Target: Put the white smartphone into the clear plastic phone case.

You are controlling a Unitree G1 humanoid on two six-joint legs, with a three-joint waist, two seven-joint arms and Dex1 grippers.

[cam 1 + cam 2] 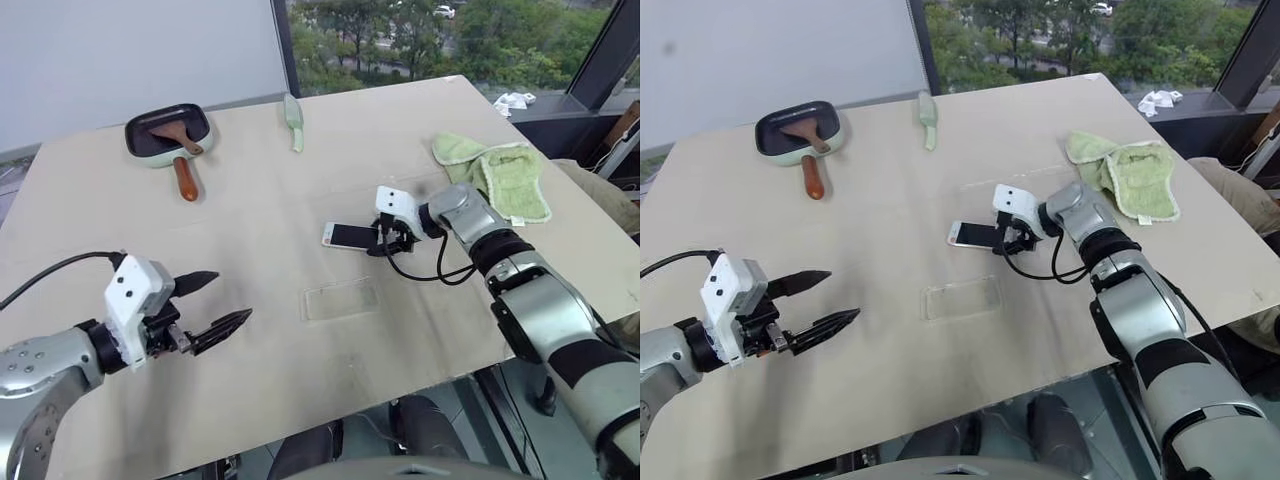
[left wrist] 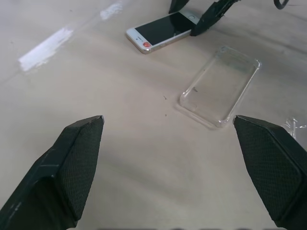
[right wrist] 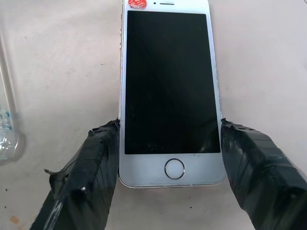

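The right gripper [image 3: 168,143] is clamping the white smartphone [image 3: 168,86], red sticker [image 3: 137,3] unreadable; the left gripper [image 1: 217,302] is gaping.

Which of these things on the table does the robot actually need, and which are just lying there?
Needed: white smartphone with black screen; clear plastic phone case; right gripper, closed on the phone.

Lying about: black pan with wooden handle; pale green utensil; green cloth.

No words, brands or numbers can be read anywhere (the small red sticker [image 3: 137,3] on the white smartphone [image 3: 168,91] is too blurred).
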